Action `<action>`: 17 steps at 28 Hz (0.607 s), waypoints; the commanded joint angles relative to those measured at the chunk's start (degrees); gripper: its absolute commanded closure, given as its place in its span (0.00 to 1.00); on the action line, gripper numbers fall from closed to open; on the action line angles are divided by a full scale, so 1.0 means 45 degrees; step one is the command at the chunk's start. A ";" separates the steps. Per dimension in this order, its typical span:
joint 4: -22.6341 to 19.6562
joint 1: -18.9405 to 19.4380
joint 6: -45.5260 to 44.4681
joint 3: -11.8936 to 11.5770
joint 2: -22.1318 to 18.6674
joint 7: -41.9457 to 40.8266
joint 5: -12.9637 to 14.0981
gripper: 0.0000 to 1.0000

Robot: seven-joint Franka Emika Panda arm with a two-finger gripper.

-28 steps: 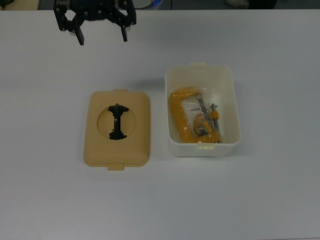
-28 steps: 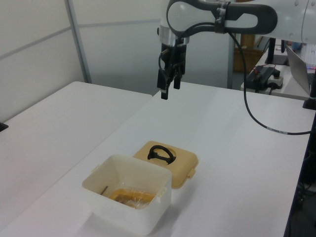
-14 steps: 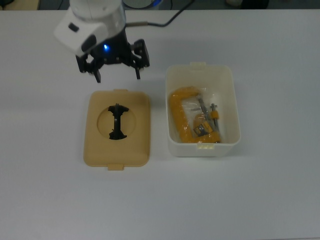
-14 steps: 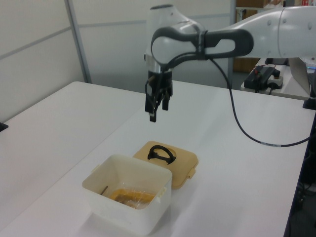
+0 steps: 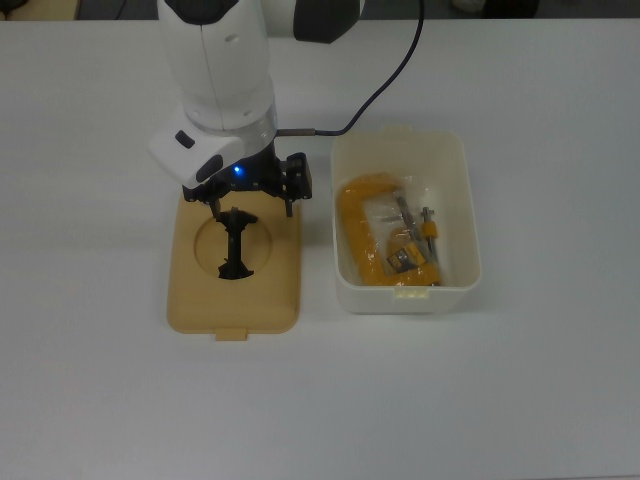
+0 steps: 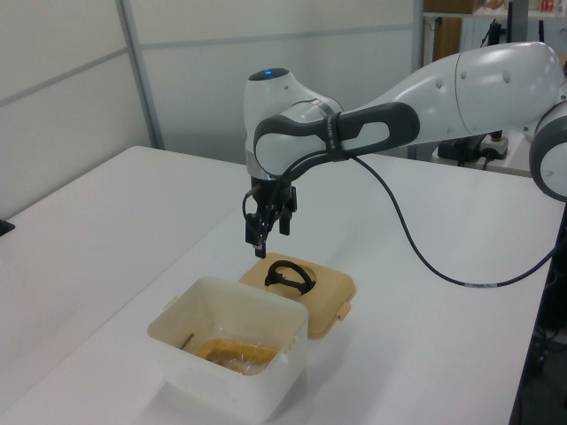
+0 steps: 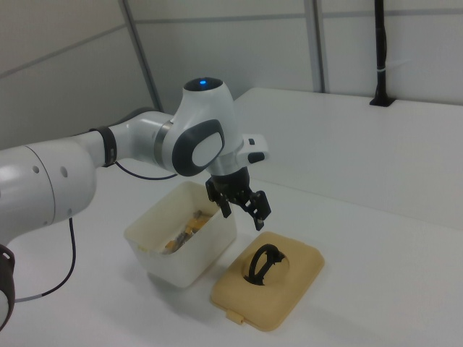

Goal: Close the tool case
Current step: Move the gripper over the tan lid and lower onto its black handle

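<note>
Table: white, spans everything under the claw.

Arm: white with grey joints, reaches in from the left view's right. A black cable droops off it. Blue light on the wrist.

Tub: white, rounded corners, open top, sits to the top view's right of the claw, just beside the lid but not touching it. In the right view it's on the right view's left of the claw.

Lid: tan, lies flat on the table directly below the claw, not on the tub. Case is open. Small latch tab sticks out of the edge furthest from the claw in the top view.

Clamp: orange, lies in the tub in a clear bag, with some small metal parts beside it.

Claw: black, points down, hangs over the lid's edge nearest the arm in the top view. Fingers spread wide, nothing between them. In the left view and the right view there's a clear gap between its tips and the lid, no contact.

Handle: black, stands up in the lid's round recess, just below the claw and a little toward the lid's centre.
</note>
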 commanded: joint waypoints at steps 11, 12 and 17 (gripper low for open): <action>-0.0465 0.0013 0.0650 -0.0223 0.0704 0.0288 -0.0405 0.00; -0.0465 0.0013 0.0689 -0.0223 0.0782 0.0288 -0.0424 0.00; -0.0445 0.0013 0.1002 -0.0242 0.1231 0.0307 -0.0581 0.00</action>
